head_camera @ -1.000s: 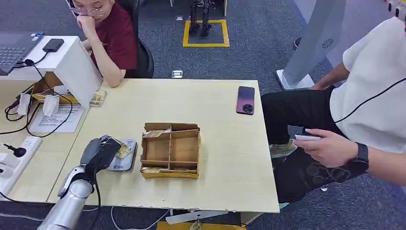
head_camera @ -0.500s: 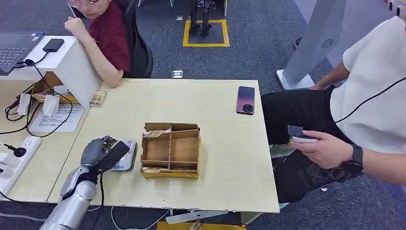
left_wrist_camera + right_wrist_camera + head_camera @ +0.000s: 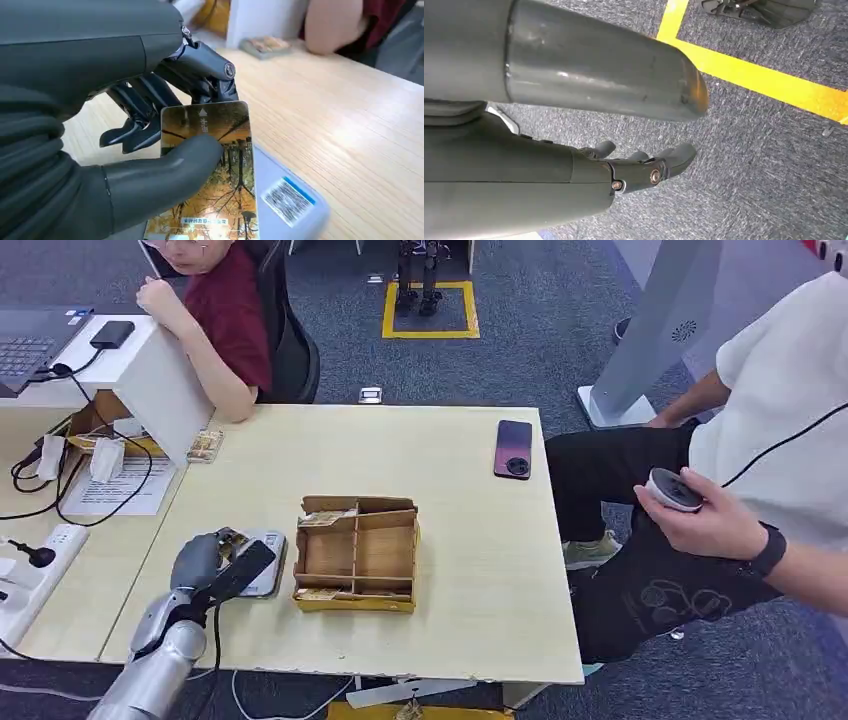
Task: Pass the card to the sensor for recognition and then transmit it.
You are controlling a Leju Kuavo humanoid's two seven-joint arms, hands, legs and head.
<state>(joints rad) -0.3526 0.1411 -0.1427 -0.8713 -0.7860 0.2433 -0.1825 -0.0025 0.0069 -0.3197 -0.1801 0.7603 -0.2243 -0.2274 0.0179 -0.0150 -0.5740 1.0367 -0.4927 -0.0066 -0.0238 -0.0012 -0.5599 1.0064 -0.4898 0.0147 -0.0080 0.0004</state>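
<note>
Over on the far left, a white power strip (image 3: 30, 565) and a tangle of black cables (image 3: 62, 475) sit on the neighbouring surface, with a person in a dark red top (image 3: 225, 320) leaning an elbow on the corner of the desk (image 3: 480, 540). Now to the action: the left robot hand (image 3: 215, 565) is at the desk's near-left edge, grasping the card (image 3: 212, 165), thumb pressed on its printed face and dark fingers (image 3: 150, 107) curled behind it. The card, with its golden tree picture, hangs right over the sensor (image 3: 258, 565), a flat pale grey pad lying on the desk; from the wrist camera the pad's barcode label (image 3: 289, 200) peeks out just beside the card's edge, though whether card and pad actually touch I cannot tell. Just beside the sensor, a wooden divided tray (image 3: 357, 553) holds more cards in its compartments. Further right, a dark phone (image 3: 513, 448) lies near the desk's far edge. At the right side, a seated person in a white shirt (image 3: 780, 410) holds a small round device (image 3: 672, 489). And the right robot hand (image 3: 644, 165) hangs over grey carpet, fingers loosely curled, grasping nothing.
</note>
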